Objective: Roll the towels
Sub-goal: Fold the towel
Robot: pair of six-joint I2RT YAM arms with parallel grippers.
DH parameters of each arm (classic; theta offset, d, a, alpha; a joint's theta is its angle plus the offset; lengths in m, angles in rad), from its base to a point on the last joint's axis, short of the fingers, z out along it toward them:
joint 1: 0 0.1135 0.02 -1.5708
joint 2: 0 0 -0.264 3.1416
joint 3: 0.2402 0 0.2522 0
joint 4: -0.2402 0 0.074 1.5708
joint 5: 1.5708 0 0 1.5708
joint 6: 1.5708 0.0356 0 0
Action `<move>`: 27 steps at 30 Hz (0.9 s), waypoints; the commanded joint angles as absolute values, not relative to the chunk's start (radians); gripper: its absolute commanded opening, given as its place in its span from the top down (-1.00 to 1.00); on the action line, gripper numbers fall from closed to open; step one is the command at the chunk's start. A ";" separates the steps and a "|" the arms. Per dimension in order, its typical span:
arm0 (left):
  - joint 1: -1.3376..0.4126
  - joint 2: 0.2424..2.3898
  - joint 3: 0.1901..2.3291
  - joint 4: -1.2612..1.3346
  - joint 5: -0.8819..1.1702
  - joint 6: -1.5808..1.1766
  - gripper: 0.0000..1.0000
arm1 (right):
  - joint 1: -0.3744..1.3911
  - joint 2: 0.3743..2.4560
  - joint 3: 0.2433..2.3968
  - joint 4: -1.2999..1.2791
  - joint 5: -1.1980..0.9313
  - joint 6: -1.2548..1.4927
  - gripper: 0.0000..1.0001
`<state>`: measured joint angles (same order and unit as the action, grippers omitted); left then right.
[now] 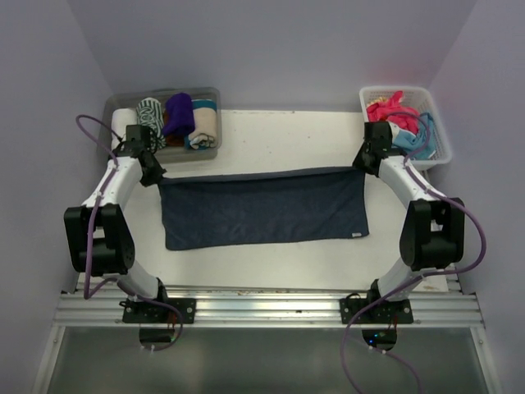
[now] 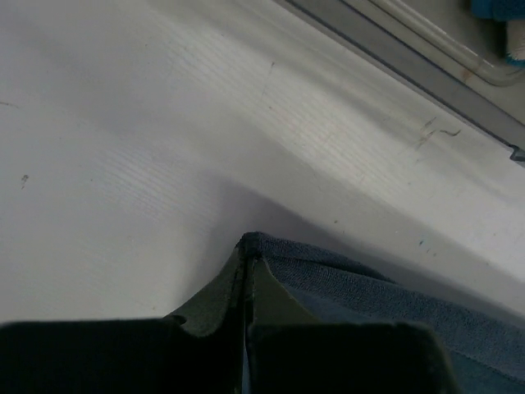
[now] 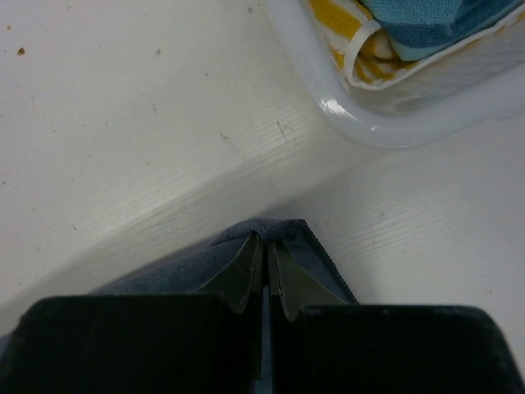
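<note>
Top external view, item: dark navy towel (image 1: 262, 215), spread out, its far edge held up off the table (image 1: 271, 139), long axis running left to right.
Left gripper (image 1: 154, 174): pressed together, pinching the far-left corner.
Right gripper (image 1: 362, 167): pressed together, pinching the far-right corner.
Relation: one arm per far corner. The cloth lies wholly on the near side of both, so a roll would likely run from far edge to near.

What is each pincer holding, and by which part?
Both grip the dark navy cloth towel: the left pincer its far left corner, the right pincer its far right corner.
</note>
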<state>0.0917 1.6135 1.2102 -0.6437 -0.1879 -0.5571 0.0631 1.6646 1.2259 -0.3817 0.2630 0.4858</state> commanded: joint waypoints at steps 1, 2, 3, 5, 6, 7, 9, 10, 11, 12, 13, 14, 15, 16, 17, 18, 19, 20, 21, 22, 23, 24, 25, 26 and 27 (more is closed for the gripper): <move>0.106 1.615 1.256 -0.597 -0.183 -0.557 1.00 | 0.057 1.648 1.229 -0.359 0.278 0.488 1.00; 0.106 1.608 1.241 -0.597 -0.178 -0.551 1.00 | 0.057 1.632 1.194 -0.359 0.273 0.489 1.00; 0.106 1.589 1.232 -0.597 -0.173 -0.549 1.00 | 0.057 1.603 1.172 -0.359 0.267 0.494 1.00; 0.106 1.562 1.188 -0.597 -0.172 -0.543 1.00 | 0.057 1.568 1.103 -0.354 0.252 0.495 1.00; 0.106 1.546 1.171 -0.597 -0.172 -0.538 1.00 | 0.057 1.537 1.082 -0.356 0.250 0.499 1.00; 0.106 1.514 1.154 -0.595 -0.170 -0.534 1.00 | 0.057 1.525 1.062 -0.363 0.249 0.497 1.00; 0.106 1.484 1.108 -0.606 -0.157 -0.529 1.00 | 0.055 1.500 1.016 -0.380 0.245 0.500 1.00; 0.106 1.451 1.091 -0.612 -0.152 -0.528 1.00 | 0.057 1.480 1.000 -0.394 0.244 0.503 1.00; 0.106 1.431 1.050 -0.615 -0.146 -0.528 1.00 | 0.055 1.464 0.970 -0.399 0.241 0.505 1.00; 0.106 1.410 1.028 -0.618 -0.137 -0.528 1.00 | 0.057 1.450 0.956 -0.405 0.238 0.509 1.00; 0.107 1.373 1.007 -0.626 -0.129 -0.529 1.00 | 0.057 1.416 0.940 -0.416 0.238 0.511 1.00; 0.106 1.356 0.970 -0.632 -0.123 -0.534 1.00 | 0.057 1.401 0.913 -0.420 0.236 0.511 1.00; 0.106 1.338 0.953 -0.641 -0.104 -0.535 1.00 | 0.057 1.384 0.902 -0.429 0.239 0.509 1.00; 0.106 1.306 0.934 -0.653 -0.097 -0.538 1.00 | 0.057 1.346 0.890 -0.448 0.244 0.509 1.00; 0.106 1.290 0.905 -0.660 -0.091 -0.545 1.00 | 0.055 1.330 0.865 -0.456 0.248 0.508 1.00; 0.106 1.276 0.893 -0.669 -0.081 -0.551 1.00 | 0.054 1.312 0.856 -0.468 0.253 0.506 1.00; 0.106 1.258 0.884 -0.687 -0.075 -0.557 1.00 | 0.055 1.298 0.847 -0.486 0.258 0.505 1.00; 0.106 1.249 0.868 -0.696 -0.068 -0.566 1.00 | 0.051 1.273 0.829 -0.498 0.258 0.505 1.00; 0.106 1.240 0.861 -0.706 -0.049 -0.574 1.00 | 0.051 1.263 0.819 -0.509 0.261 0.505 1.00; 0.106 1.224 0.854 -0.724 -0.046 -0.581 1.00 | 0.049 1.250 0.809 -0.520 0.264 0.505 1.00; 0.106 1.218 0.844 -0.733 -0.043 -0.597 1.00 | 0.048 1.226 0.790 -0.525 0.265 0.506 1.00; 0.106 1.201 0.841 -0.745 -0.034 -0.603 1.00 | 0.046 1.217 0.781 -0.529 0.268 0.506 1.00; 0.106 1.192 0.838 -0.759 -0.031 -0.606 1.00 | 0.045 1.207 0.775 -0.538 0.275 0.505 1.00; 0.107 1.183 0.831 -0.768 -0.032 -0.615 1.00 | 0.040 1.195 0.764 -0.543 0.281 0.502 1.00; 0.106 1.172 0.831 -0.776 -0.038 -0.617 1.00 | 0.035 1.190 0.761 -0.548 0.281 0.502 1.00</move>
